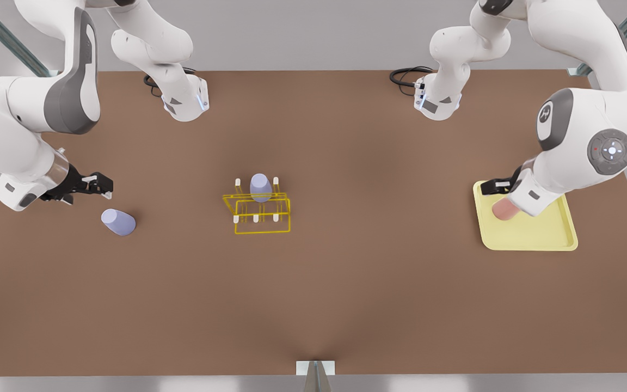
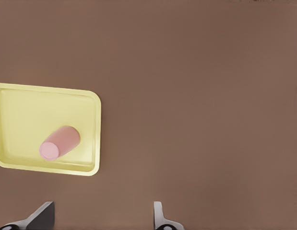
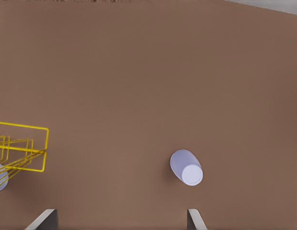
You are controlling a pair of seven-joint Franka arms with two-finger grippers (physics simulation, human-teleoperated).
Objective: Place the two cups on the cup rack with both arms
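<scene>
Both grippers hang spread and empty. On the front view's right, the left gripper [image 1: 492, 186] hovers over the pale-yellow tray [image 1: 531, 239], fingertips [image 2: 42, 213] apart, since the salmon pink cup [image 2: 60, 142] stands there upside down. On the front view's left, the right gripper [image 1: 100, 184] sits behind and to the left of the loose lavender cup [image 3: 186, 167], also upside down on the brown table [image 1: 346, 283]; its fingers [image 3: 45, 218] are parted to straddle it. Between them stands the yellow wire cup rack [image 1: 259, 213], a twin lavender cup [image 1: 260, 187] already on a peg. Neither target cup looks grasped yet, so I judge both arms are lining up pickups
</scene>
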